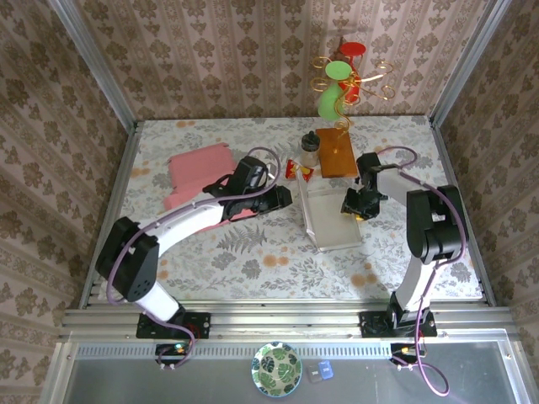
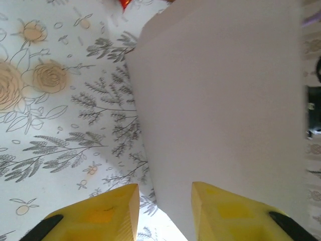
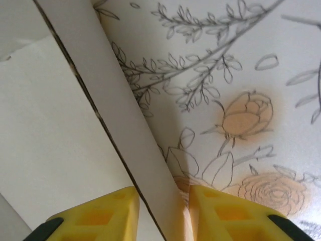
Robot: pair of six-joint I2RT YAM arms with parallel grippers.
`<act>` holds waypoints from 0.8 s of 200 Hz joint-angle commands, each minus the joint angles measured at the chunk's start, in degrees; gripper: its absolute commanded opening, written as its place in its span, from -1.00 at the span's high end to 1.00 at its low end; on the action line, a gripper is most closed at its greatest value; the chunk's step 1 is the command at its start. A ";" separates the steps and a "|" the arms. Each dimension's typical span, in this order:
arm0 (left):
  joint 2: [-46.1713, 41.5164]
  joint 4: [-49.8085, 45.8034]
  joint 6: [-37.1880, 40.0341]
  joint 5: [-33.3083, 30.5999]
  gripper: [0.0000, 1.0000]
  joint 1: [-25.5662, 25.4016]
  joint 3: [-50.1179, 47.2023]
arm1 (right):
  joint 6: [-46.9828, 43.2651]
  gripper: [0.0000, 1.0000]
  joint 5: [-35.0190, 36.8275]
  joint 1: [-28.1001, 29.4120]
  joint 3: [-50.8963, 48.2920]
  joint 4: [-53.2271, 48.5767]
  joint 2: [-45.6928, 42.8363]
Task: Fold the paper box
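**Paper box** (image 1: 333, 225): white face showing, partly raised, on the floral table (image 1: 244, 257), right of centre and between the two arms.

**Left tool** (image 1: 285, 198): at the box's left side. In the wrist view its yellow fingers (image 2: 108, 213) are spread, and the edge of a white wall (image 2: 225, 110) runs down into the gap.

**Right tool** (image 1: 354, 208): at the box's right side. Its fingers (image 3: 103, 216) are parted, with a narrow creased flap (image 3: 123, 125) running between them.

**Orange block** (image 1: 337, 156): just beyond the box's far end.

White-and-black jointed left arm (image 1: 181, 223) and right arm (image 1: 413, 286) are carrying looping purple cables; left gripper (image 2: 164, 187) and right gripper (image 3: 163, 190) are showing blocky yellow fingers (image 2: 100, 216), black-edged toward six o'clock.
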 commanded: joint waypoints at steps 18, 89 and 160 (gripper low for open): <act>2.48 -1.89 1.66 0.38 0.33 1.22 2.46 | 9.65 0.49 -0.10 1.48 -3.83 2.54 -4.51; 5.21 -0.75 2.95 1.37 0.33 2.19 3.68 | 21.93 0.64 2.77 3.73 -9.44 4.07 -8.74; 5.82 -1.45 4.66 0.14 0.33 2.87 3.69 | 44.56 0.68 4.30 7.87 -16.29 5.05 -15.25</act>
